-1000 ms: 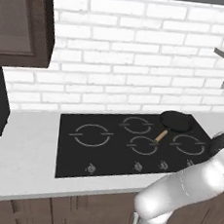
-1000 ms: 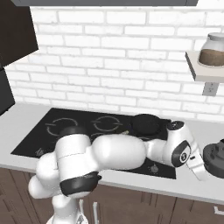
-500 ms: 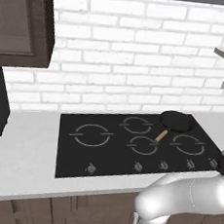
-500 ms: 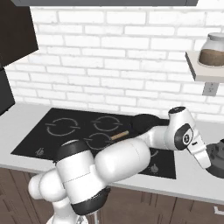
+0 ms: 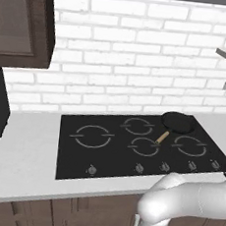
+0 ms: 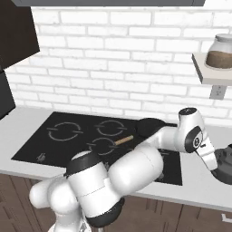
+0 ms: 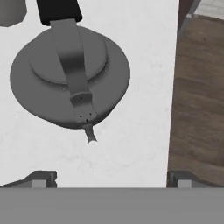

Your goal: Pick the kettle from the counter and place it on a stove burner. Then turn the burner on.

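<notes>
The kettle [image 7: 70,74] is being viewed from above, sitting on the counter [image 7: 131,144] near its front edge, to the right of the cooktop [image 6: 54,145]; in the right base view the kettle [image 6: 225,164] is being cut off by the frame edge and partly covered by the arm. The gripper [image 7: 111,179] is being held with its jaws spread wide and empty above the kettle, offset from the handle, presumably so the arched handle can be straddled. The frying pan [image 5: 177,122] is being kept on a rear ring; the large stove burner [image 5: 92,136] is being left bare
</notes>
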Tool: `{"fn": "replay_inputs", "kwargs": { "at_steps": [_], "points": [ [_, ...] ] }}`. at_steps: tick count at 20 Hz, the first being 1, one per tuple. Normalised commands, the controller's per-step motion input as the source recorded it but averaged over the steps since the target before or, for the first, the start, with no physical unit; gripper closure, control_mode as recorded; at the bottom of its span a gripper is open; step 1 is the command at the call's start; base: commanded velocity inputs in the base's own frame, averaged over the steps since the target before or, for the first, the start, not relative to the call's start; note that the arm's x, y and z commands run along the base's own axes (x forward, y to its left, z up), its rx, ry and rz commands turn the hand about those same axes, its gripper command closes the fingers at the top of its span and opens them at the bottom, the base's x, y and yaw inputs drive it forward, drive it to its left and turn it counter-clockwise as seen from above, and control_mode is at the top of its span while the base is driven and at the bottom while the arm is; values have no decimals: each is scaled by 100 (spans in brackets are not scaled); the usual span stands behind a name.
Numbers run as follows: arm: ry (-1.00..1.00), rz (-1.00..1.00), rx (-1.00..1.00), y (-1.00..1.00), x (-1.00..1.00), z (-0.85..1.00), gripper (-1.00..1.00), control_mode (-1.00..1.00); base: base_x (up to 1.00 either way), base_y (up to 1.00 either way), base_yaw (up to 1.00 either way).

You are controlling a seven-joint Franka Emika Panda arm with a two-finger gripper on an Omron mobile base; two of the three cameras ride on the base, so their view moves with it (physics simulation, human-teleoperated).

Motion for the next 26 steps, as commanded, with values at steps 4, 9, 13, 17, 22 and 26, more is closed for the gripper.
{"fn": "replay_inputs", "kwargs": {
  "at_steps": [4,9,13,17,22,26],
  "points": [
    [-11,4,9,-14,18,0,-100,-100,0,0,0],
    [-1,0,3,-35,3,-5,-100,-100,0,0,0],
    [0,0,0,-31,18,-4,-100,-100,0,0,0],
    [0,0,0,-13,38,-3,-100,-100,0,0,0],
    [0,0,0,-19,28,-12,-100,-100,0,0,0],
    [0,0,0,-35,5,-20,-100,-100,0,0,0]
  ]
}}
